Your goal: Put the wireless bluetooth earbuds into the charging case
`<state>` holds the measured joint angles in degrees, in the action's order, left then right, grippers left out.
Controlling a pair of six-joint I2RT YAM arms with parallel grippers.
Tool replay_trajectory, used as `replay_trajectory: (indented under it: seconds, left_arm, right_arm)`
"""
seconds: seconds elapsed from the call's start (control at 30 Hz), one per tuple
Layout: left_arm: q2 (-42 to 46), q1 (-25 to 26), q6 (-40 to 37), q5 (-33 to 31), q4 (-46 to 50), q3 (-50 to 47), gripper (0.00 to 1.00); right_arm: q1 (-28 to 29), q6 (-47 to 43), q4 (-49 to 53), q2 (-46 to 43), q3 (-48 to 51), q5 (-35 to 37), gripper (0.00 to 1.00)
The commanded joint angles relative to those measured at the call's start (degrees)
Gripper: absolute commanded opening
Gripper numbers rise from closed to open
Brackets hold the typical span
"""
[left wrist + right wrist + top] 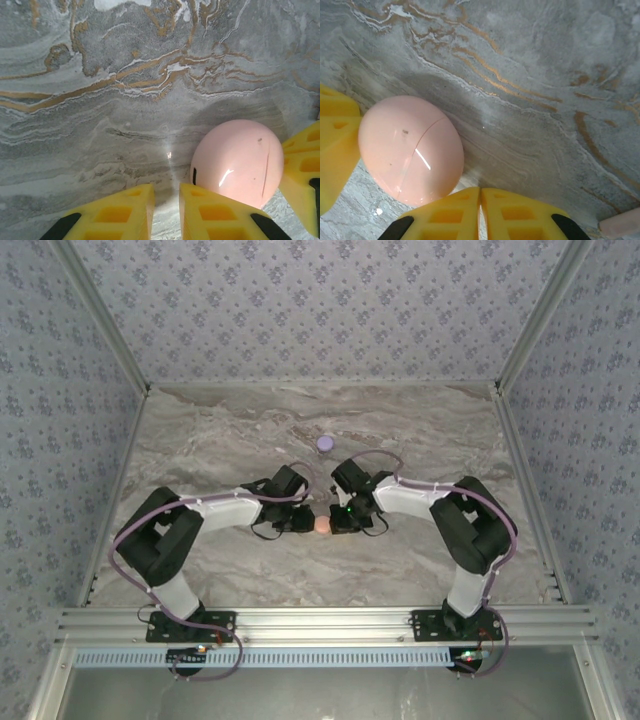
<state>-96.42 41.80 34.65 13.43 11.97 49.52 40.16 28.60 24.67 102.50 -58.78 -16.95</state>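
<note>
Top view: both arms fold elbows outward, wrists meeting mid-frame. Left gripper (167,195) clenched, thin slit, empty. Right gripper (480,195) clenched tight, empty. Closed pink charging case (322,525) on marble table (200,440) between them, outside both jaws. Lavender disc (325,443) above centre

Left hand (305,523), right hand (340,523) flank pink case (322,525); another small pink piece beside right hand.

The worktop (100,125) is showing grey marble with tan veins, the case (235,162) is gleaming pale pink, the fingers (210,215) yellow, the walls (320,300) a blue-grey floral print.
</note>
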Motion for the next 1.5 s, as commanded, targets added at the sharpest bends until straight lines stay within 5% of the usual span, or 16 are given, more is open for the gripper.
replay_trajectory:
  seconds: [0.0,0.83,1.47]
  left_arm:
    - [1.06,0.60,0.75,0.45,1.01,-1.30,0.21]
    - [2.49,0.64,2.96,9.50,-8.08,-3.25,0.23]
    - [2.32,-3.73,0.99,-0.21,-1.60,-1.30,0.18]
  right_arm:
    - [-1.53,-1.48,-5.42,2.05,-2.33,3.79,0.14]
    - [-7.94,-5.63,1.20,-1.91,-4.90,4.20,0.18]
    - [-6.84,-6.44,0.31,-2.32,-1.63,-4.17,0.16]
